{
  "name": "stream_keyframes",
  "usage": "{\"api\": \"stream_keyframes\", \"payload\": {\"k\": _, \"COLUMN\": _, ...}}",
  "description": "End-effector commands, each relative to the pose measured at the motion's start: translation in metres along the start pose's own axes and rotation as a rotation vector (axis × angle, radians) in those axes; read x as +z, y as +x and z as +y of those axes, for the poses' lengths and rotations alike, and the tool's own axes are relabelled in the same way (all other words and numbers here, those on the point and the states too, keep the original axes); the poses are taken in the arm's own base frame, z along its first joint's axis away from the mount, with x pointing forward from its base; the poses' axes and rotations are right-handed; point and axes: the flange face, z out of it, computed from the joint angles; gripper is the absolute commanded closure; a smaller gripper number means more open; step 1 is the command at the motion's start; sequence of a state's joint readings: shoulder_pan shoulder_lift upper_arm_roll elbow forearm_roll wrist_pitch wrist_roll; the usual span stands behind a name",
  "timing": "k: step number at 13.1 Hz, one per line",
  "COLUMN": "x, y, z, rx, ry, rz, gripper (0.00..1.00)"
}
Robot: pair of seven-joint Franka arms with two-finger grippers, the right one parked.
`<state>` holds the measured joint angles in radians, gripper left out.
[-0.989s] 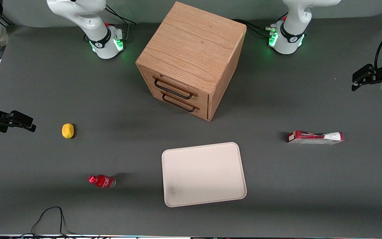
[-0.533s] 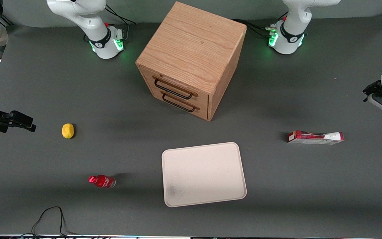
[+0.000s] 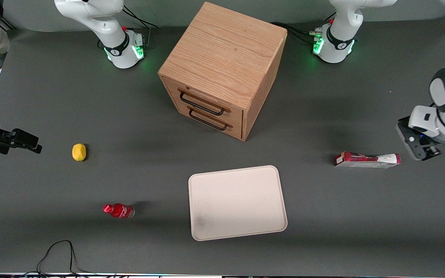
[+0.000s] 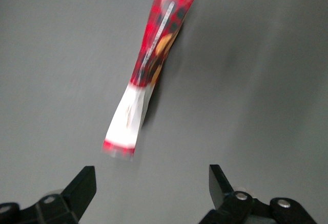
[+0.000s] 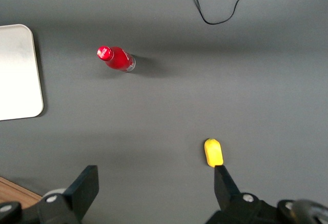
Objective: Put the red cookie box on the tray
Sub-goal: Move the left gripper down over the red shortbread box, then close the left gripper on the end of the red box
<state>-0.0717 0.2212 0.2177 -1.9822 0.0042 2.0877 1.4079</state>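
Hovering with pincer (image 4: pixel 152 193) spread wide just beside the red cookie box (image 3: pixel 367 159) lying on the surface; probably handling light, crushable; pinching mid-length across narrow sides.

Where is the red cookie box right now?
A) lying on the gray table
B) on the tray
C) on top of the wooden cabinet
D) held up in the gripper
A: the red cookie box lies flat on the gray table, apart from the tray; the gripper hangs open above it, near its white end, holding nothing.
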Motion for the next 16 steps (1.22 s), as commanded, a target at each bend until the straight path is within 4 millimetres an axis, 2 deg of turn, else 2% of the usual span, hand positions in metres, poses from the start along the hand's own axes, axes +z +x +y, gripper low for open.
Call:
{"api": "stream_keyframes", "payload": {"k": 1, "x": 0.026, "y": 0.015, "z": -0.008, "rx": 0.085, "ry": 0.000, "rz": 0.045, "gripper": 0.02}}
{"api": "stream_keyframes", "payload": {"k": 3, "x": 0.036, "y": 0.038, "z": -0.014, "rx": 0.157, "ry": 0.056, "rz": 0.037, "gripper": 0.02}}
{"api": "stream_keyframes", "payload": {"k": 5, "x": 0.052, "y": 0.042, "z": -0.018, "rx": 0.164, "ry": 0.062, "rz": 0.030, "gripper": 0.02}}
{"api": "stream_keyframes", "payload": {"k": 7, "x": 0.063, "y": 0.055, "z": -0.019, "rx": 0.184, "ry": 0.072, "rz": 0.023, "gripper": 0.02}}
{"api": "stream_keyframes", "payload": {"k": 12, "x": 0.097, "y": 0.045, "z": -0.016, "rx": 0.200, "ry": 0.086, "rz": 0.022, "gripper": 0.04}}
{"api": "stream_keyframes", "payload": {"k": 13, "x": 0.102, "y": 0.045, "z": -0.014, "rx": 0.188, "ry": 0.076, "rz": 0.033, "gripper": 0.08}}
{"api": "stream_keyframes", "payload": {"k": 14, "x": 0.103, "y": 0.046, "z": -0.014, "rx": 0.196, "ry": 0.074, "rz": 0.037, "gripper": 0.26}}
{"api": "stream_keyframes", "payload": {"k": 15, "x": 0.104, "y": 0.046, "z": -0.014, "rx": 0.209, "ry": 0.072, "rz": 0.036, "gripper": 0.70}}
{"api": "stream_keyframes", "payload": {"k": 16, "x": 0.106, "y": 0.049, "z": -0.012, "rx": 0.212, "ry": 0.060, "rz": 0.035, "gripper": 1.00}}
